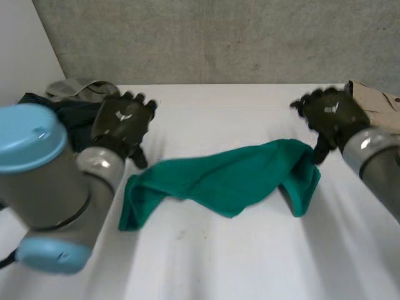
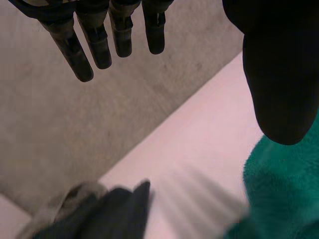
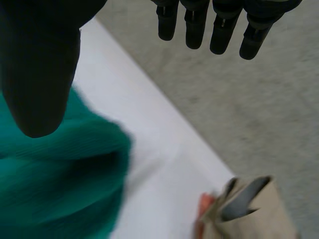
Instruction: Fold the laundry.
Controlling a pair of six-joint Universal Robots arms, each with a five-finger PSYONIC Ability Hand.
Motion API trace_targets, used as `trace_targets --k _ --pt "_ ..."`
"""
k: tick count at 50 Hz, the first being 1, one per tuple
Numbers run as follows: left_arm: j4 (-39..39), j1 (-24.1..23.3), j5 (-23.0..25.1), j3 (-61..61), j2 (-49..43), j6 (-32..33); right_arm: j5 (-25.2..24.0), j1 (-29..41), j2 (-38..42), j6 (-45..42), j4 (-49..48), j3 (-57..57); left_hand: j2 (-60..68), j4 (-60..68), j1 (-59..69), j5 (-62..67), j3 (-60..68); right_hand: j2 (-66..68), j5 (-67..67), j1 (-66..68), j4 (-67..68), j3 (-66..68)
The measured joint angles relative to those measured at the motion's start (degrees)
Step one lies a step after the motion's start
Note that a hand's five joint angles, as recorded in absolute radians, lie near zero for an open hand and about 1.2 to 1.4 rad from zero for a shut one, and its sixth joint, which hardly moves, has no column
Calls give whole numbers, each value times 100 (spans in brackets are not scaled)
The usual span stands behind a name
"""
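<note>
- Head view showed the green cloth (image 1: 231, 178) lying crumpled in a long band across the middle of the desk (image 1: 206, 262), with its right end doubled over on itself.
- My left robot hand (image 1: 125, 122) hung over the desk just behind the cloth's left end, apart from it.
- From the left wrist view, its fingers (image 2: 94, 45) were straight and spread, well apart from the thumb, and held nothing. The green cloth (image 2: 284, 189) lay below the thumb.
- My right robot hand (image 1: 331, 115) was at the cloth's right end, with its thumb reaching down beside the fold. I could not tell whether it touched.
- From the right wrist view, that hand's fingers (image 3: 219, 25) were also straight and far from the thumb, with nothing between them. The green cloth (image 3: 55, 189) lay under the thumb.
- A heap of dark clothes (image 1: 62, 106) sat at the desk's far left corner, behind my left robot hand.
- A beige item (image 1: 375, 103) sat at the far right corner, close behind my right robot hand.
</note>
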Motion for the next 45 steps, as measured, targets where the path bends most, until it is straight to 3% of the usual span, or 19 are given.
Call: trace_targets --k 13,22,30,35,38,39,40,42,45 --pt "-287 582 86 -1037 487 -2068 -377 399 -107 561 -872 1689 12 14 5 23 13 751 851 744 804 828" --pt "-479 688 94 -1101 215 -2243 -421 427 634 470 -1616 1652 12 14 5 23 13 849 1014 947 989 997" --pt "-191 693 153 -741 -651 -2132 -408 420 1352 12 -2148 1245 301 275 172 327 244 1475 1417 1386 1450 1440" --pt "-91 685 225 -354 -1258 -2106 -397 424 1781 -253 -2297 898 1513 1517 1548 1556 1470 2101 1962 1965 2000 2006" --pt "-83 676 253 -169 -1493 -2101 -384 423 1967 -309 -2351 737 2293 2207 2309 2232 2251 3153 2965 2995 3024 3035" --pt "-82 672 256 -113 -1552 -2100 -379 423 2026 -321 -2372 680 3965 3844 4092 3845 3792 3499 3295 3394 3361 3372" --pt "-81 667 256 -55 -1605 -2098 -376 421 2063 -326 -2383 646 4700 4700 4937 4698 4635 4246 3965 4044 4030 4106" --pt "-81 657 250 55 -1675 -2094 -366 409 2144 -318 -2437 559 5080 5088 5141 5063 5018 5334 5113 4986 5201 5197" --pt "-89 647 234 158 -1658 -2087 -357 388 2120 -286 -2499 536 5420 5424 5140 5182 5362 5512 5238 4988 5489 5461"
